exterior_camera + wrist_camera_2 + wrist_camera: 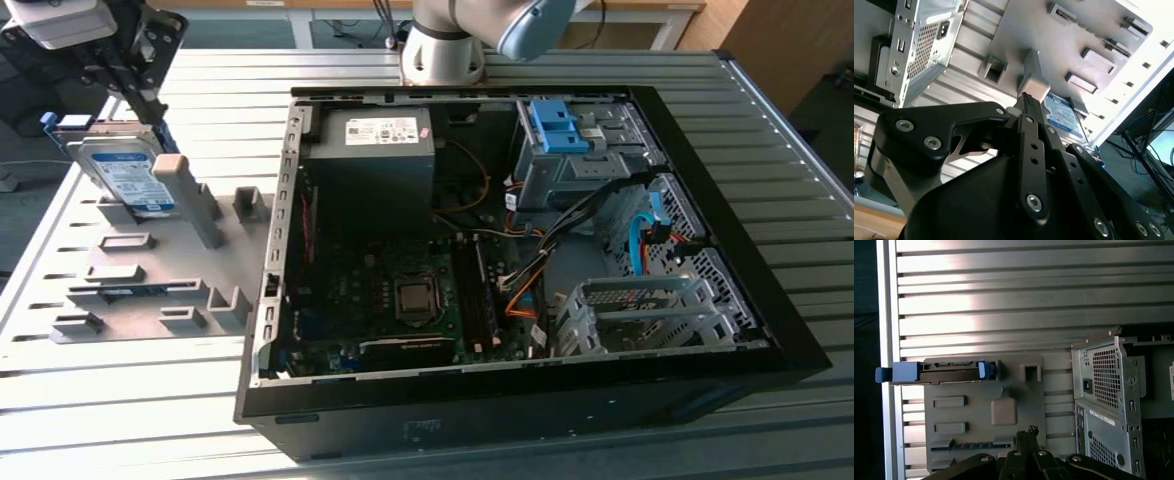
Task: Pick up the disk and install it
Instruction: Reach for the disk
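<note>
My gripper (138, 100) hangs over the far corner of the table (134, 430) on the exterior view's left. Its fingers are pressed together with nothing between them. Just below it the disk (123, 178) stands on edge in the grey fixture plate (134, 275), white-and-blue label showing and blue rail framing its edges. I am not touching it. In the first wrist view the disk (949, 371) lies apart from my closed tips, which sit nearer the tall grey post (1004, 411) beside it. The open computer case (787, 340) lies on its side on the exterior view's right.
</note>
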